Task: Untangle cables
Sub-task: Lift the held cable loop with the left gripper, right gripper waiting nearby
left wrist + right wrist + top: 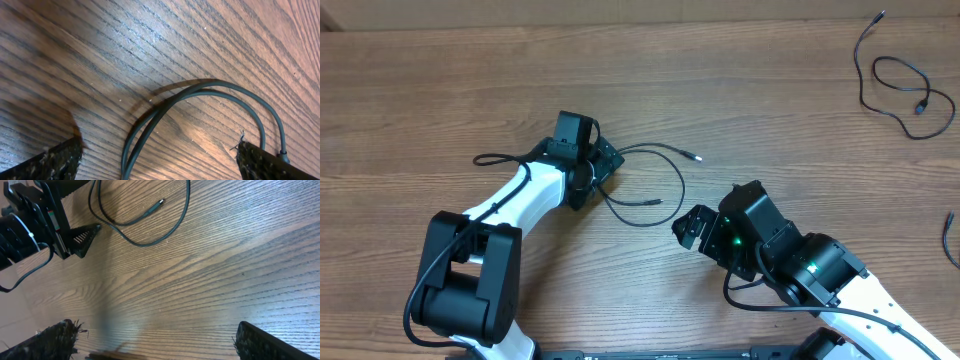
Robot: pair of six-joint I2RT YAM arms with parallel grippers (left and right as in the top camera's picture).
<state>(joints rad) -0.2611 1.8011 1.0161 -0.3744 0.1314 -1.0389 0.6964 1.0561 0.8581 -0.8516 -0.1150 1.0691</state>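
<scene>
Left fingers (55,161) wide, perhaps touching looped cables (167,101), right fingers (267,341) wide, wood-grain table (440,80)

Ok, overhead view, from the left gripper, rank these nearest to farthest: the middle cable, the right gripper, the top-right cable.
1. Middle cable, looped at the left gripper.
2. Right gripper, lower right.
3. Top-right cable, far corner.

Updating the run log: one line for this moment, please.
left tool open, straddling cables | right tool open above table | nothing held | separate cable top right
</scene>
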